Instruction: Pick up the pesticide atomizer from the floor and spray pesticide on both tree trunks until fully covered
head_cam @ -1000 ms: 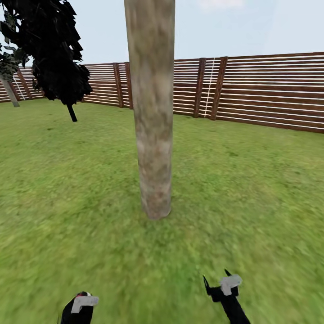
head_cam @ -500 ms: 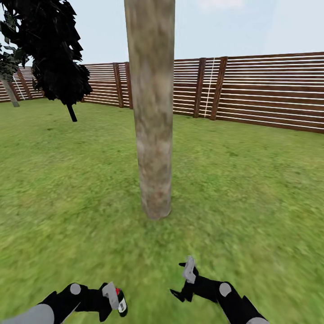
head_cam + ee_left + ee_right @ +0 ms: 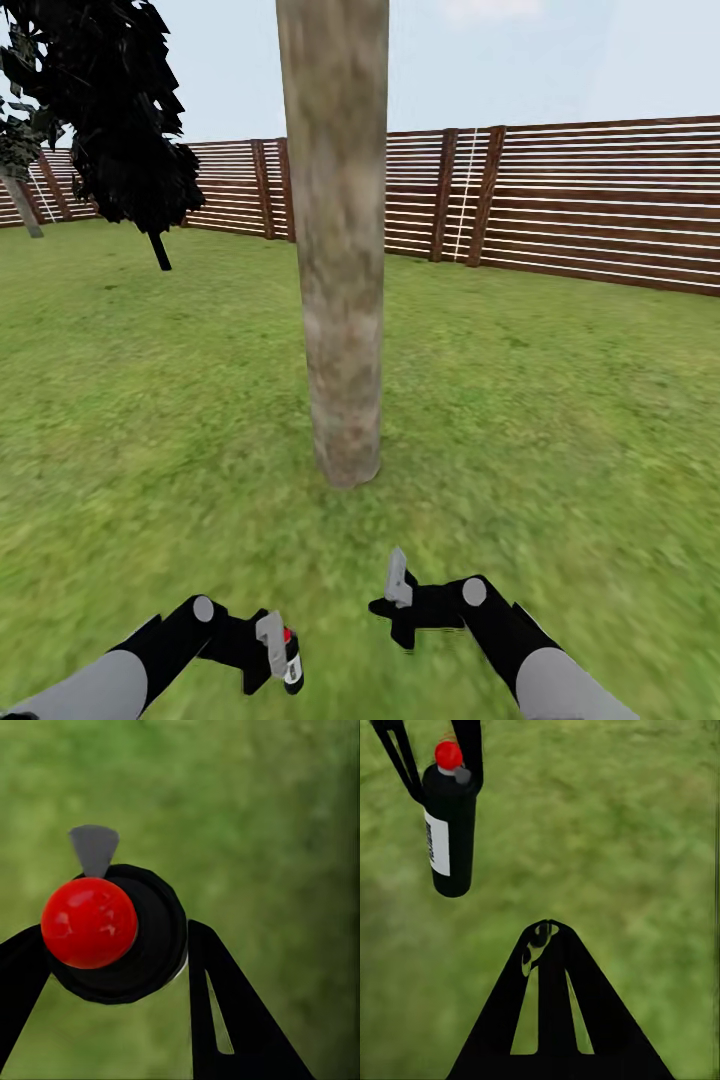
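In the head view, the thick pale grey-brown mottled tree trunk [image 3: 340, 250] rises at 12 o'clock from the wide green lawn [image 3: 560, 420], leaning slightly, its foot planted near the picture's middle. Behind it, a brown horizontal-slat wooden fence [image 3: 600, 205] runs from 9 to 3 o'clock, and a thin-stemmed dark-leaved tree [image 3: 125, 120] stands at 10 o'clock.

The left hand [image 3: 268, 655] sits low at 7 o'clock, closed on the small dark pesticide atomizer with a white label and a red cap [image 3: 290, 660]. In the left wrist view that atomizer [image 3: 112, 930] is seen end-on, its red top and grey nozzle tip facing the camera, held between the two black fingers [image 3: 225, 1012] of the left hand [image 3: 112, 967] above grass. From the right wrist view the bottle [image 3: 450, 832] hangs clear of the lawn, gripped near its top.

The right hand [image 3: 398, 600] hovers at 6 o'clock, well short of the trunk. In the right wrist view its fingers [image 3: 556, 1020] meet at the tips [image 3: 547, 926], closed on nothing.
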Tool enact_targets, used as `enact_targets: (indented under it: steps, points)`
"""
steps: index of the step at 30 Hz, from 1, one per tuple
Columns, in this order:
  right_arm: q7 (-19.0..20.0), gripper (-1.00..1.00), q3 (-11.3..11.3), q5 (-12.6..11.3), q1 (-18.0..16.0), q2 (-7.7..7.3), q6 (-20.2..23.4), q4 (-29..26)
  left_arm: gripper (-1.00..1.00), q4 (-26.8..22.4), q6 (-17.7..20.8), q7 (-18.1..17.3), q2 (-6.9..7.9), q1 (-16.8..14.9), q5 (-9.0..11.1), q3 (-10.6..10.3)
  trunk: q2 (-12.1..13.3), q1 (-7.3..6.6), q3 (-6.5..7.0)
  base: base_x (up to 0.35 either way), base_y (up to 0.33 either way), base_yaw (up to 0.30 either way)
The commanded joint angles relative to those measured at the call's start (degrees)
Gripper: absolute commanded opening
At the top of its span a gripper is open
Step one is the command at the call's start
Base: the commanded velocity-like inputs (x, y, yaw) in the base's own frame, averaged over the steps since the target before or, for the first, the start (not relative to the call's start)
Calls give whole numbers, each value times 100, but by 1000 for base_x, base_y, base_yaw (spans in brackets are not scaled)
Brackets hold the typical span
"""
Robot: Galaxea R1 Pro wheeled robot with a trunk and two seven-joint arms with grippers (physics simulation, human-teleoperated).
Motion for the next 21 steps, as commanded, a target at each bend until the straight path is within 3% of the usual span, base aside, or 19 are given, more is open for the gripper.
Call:
enact_targets:
  steps: [1,6,8,12,18,21]
  points:
    - [27,-100,2,0,-12,0,5,-11,-100,-6,-4,-10,-29,0,-2,0,0,0,0,0,0,0]
    - [122,-100,3,-1,-45,1,22,-28,-100,-62,6,-9,-403,-10,-127,-3,0,0,0,0,0,0]
    - [150,-100,3,-1,-49,0,25,-30,-100,-228,47,-1,-475,-12,-195,-1,0,0,0,0,0,0]
    - [170,-100,3,-9,-56,13,28,-30,-100,-620,494,12,-510,-9,-233,0,0,0,0,0,0,0]
    - [175,-100,3,-10,-63,116,28,-24,-100,-768,549,25,-546,-15,-265,-9,0,0,0,0,0,0]
    - [175,-100,3,-10,-68,130,28,-30,-100,-779,521,29,-559,-10,-553,5,0,0,0,0,0,0]
